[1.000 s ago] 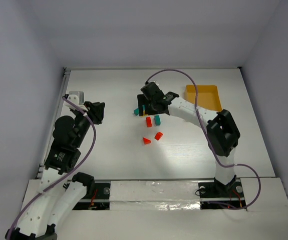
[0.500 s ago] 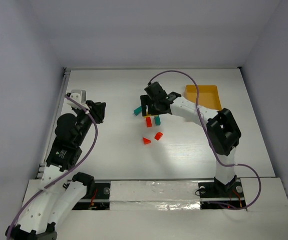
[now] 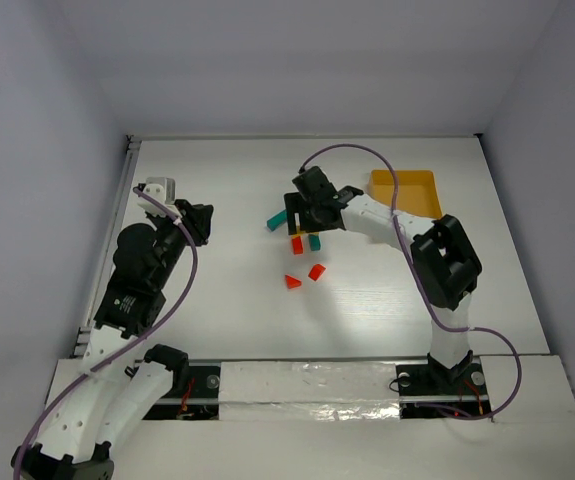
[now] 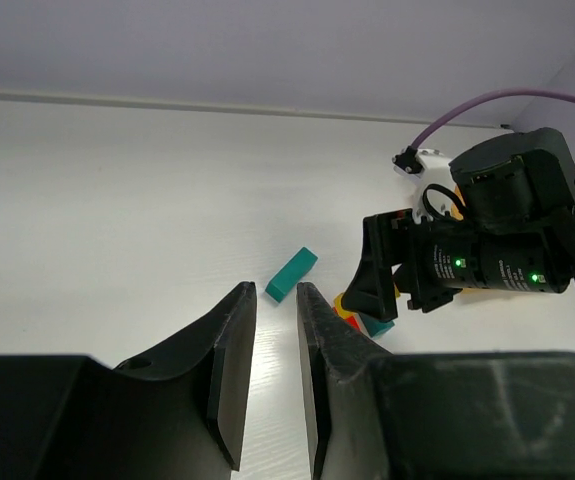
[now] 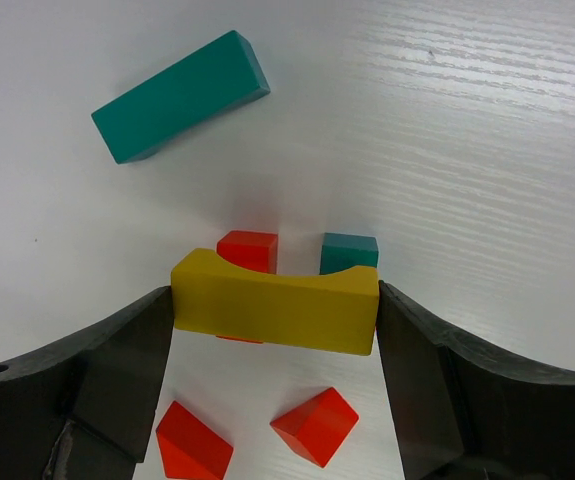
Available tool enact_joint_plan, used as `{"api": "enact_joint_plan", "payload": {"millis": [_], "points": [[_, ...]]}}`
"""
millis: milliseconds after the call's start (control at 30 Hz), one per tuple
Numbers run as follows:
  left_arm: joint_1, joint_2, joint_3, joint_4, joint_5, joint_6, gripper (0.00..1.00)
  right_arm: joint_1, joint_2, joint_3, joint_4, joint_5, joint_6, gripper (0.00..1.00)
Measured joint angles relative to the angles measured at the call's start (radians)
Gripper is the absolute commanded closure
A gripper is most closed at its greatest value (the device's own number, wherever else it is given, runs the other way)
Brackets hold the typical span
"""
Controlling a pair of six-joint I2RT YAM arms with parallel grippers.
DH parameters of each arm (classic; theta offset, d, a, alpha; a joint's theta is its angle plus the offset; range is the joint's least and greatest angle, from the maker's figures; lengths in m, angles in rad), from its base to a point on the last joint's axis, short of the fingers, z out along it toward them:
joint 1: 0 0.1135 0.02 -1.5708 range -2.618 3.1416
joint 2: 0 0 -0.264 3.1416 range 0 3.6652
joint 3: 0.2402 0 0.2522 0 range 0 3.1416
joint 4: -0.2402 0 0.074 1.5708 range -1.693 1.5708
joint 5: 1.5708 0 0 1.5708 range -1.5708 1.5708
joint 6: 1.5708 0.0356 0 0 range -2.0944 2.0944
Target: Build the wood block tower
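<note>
My right gripper (image 5: 275,312) is shut on a yellow arch block (image 5: 275,305) and holds it level just above a red cube (image 5: 247,248) and a teal cube (image 5: 348,250), which stand side by side with a small gap. In the top view this gripper (image 3: 307,222) hangs over the red cube (image 3: 297,245) and the teal cube (image 3: 314,241). A teal bar (image 5: 180,95) lies flat beyond them. Two red wedges (image 5: 194,443) (image 5: 314,425) lie nearer. My left gripper (image 4: 275,300) is empty with its jaws a narrow gap apart, far left of the blocks (image 3: 200,222).
A yellow-orange tray (image 3: 405,190) sits at the back right, next to the right arm's forearm. The teal bar (image 4: 291,275) lies ahead of the left gripper's fingers. A metal rail runs along the table's left edge (image 3: 127,180).
My right gripper has moved a little to the right and down with the yellow arch, uncovering more of the teal bar. The left arm has barely shifted.
</note>
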Motion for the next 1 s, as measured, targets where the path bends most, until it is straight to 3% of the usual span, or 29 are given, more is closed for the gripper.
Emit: {"api": "enact_joint_plan", "payload": {"millis": [1000], "points": [[0.0, 0.006, 0.0, 0.0, 0.0, 0.0, 0.8, -0.005, 0.021, -0.01, 0.006, -0.01, -0.019, 0.2]]}}
